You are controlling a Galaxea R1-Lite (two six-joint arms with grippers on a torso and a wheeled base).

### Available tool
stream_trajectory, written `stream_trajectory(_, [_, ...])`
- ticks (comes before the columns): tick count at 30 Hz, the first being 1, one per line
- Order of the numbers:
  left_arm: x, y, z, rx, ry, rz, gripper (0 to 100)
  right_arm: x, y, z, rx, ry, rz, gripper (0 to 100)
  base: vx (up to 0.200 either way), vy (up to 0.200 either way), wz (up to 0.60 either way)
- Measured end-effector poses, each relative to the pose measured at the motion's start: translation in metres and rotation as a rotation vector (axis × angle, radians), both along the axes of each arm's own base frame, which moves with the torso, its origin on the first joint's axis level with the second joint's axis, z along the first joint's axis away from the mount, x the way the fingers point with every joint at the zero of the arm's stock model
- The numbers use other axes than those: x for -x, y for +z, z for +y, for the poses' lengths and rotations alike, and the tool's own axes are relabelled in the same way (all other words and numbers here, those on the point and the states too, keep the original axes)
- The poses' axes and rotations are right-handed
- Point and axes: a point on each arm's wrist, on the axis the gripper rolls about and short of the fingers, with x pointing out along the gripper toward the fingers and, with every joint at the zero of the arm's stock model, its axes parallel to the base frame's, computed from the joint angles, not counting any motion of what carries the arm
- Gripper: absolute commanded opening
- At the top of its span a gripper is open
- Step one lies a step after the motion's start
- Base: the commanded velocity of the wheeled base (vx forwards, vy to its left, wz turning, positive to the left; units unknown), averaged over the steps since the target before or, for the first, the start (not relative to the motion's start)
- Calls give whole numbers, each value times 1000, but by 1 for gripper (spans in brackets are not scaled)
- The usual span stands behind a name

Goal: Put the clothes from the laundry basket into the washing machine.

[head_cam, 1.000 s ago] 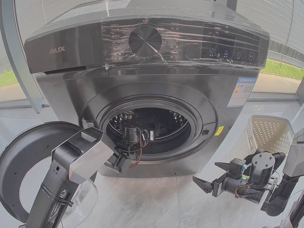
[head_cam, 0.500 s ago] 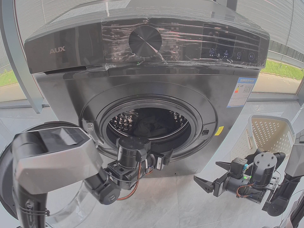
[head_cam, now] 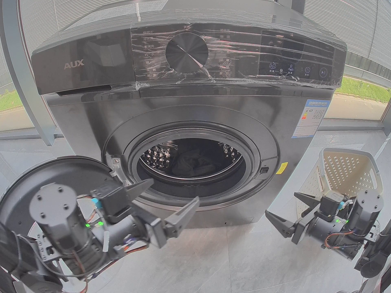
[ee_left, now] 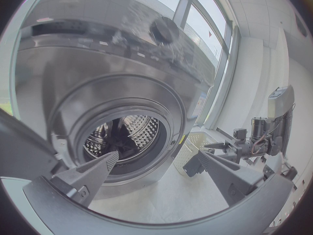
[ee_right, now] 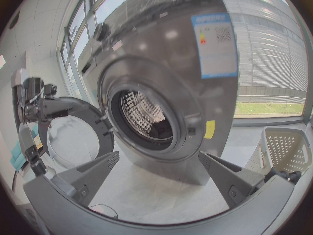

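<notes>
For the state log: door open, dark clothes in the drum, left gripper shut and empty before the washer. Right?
No: the left gripper is open, jaws spread wide, per the head view. Rest holds: door open, dark clothes in the drum, gripper empty before the washer.

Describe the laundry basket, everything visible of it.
The laundry basket is off-white plastic with perforated walls, a smooth rim and slot handles. It stands upright on the grey floor, right of the washing machine and apart from it. Dark clothes hang over its front rim; its bottom is hidden behind the right arm. The right gripper hangs open in front of it, not touching.
</notes>
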Motion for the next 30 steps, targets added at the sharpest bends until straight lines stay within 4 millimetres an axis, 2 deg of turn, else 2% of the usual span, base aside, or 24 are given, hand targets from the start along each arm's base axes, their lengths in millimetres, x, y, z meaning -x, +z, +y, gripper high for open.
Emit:
stream_trajectory(4, [19,1,33,31,58,4,100,8,18,-18,-41,-64,-76,100,0,0,0])
stream_trajectory(8, [30,4,58,59,136,-13,100,12,31,-31,-67,-124,-131,100,0,0,0])
stream_trajectory(12, [44,2,77,62,170,-29,100,17,36,-39,-72,-176,-142,100,-200,0,0])
stream_trajectory(19, [59,2,92,64,194,-65,100,24,41,-46,-80,-218,-152,100,-200,0,0])
stream_trajectory(23, [65,4,98,69,196,-76,100,31,34,-50,-20,-217,-66,100,-200,0,0])
stream_trajectory(26, [70,4,102,55,196,-74,100,40,29,-54,20,-216,-7,100,-200,0,0])
stream_trajectory(30, [80,3,111,34,195,-66,100,56,33,-63,26,-215,-1,100,-200,0,0])
